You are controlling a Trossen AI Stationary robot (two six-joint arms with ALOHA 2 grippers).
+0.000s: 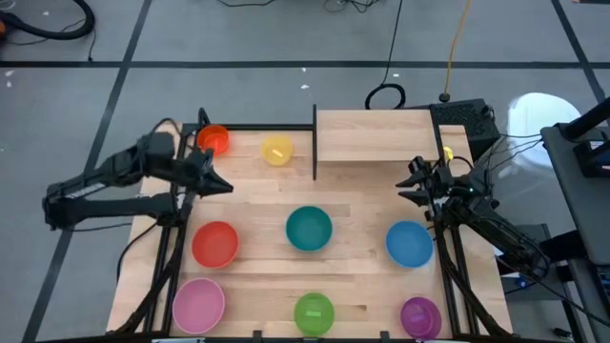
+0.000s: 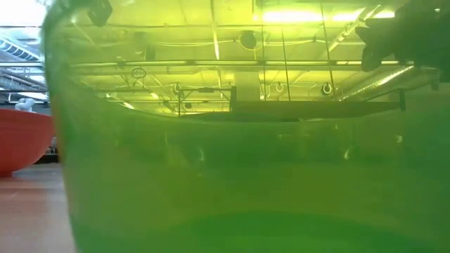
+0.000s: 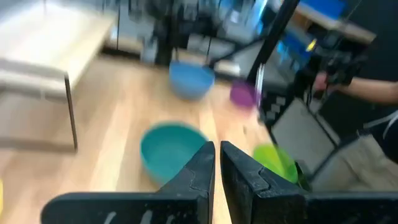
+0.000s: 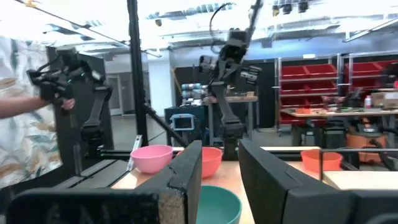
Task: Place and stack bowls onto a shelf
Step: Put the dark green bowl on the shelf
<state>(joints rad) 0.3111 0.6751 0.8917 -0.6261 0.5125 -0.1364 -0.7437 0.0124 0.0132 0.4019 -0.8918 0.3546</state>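
Note:
Eight bowls rest on the tabletop on their bases: orange (image 1: pixel 212 140) and yellow (image 1: pixel 276 151) at the far left, red (image 1: pixel 215 243), teal (image 1: pixel 309 229) and blue (image 1: pixel 410 243) in the middle row, pink (image 1: pixel 198 305), green (image 1: pixel 314 312) and purple (image 1: pixel 420 316) along the near edge. The light-wood shelf (image 1: pixel 376 133) stands at the far side with nothing on it. My left gripper (image 1: pixel 227 185) hovers shut and empty between the orange and red bowls (image 3: pixel 217 165). My right gripper (image 1: pixel 404 181) is open and empty, near the shelf's front right corner (image 4: pixel 221 168).
The green bowl (image 2: pixel 246 176) stands right at the low camera and fills its view, with the red bowl (image 2: pixel 21 140) at the left. A person's bare forearm and hand show beyond the table (image 4: pixel 25 124). Black frame posts stand along both table sides (image 1: pixel 167 257).

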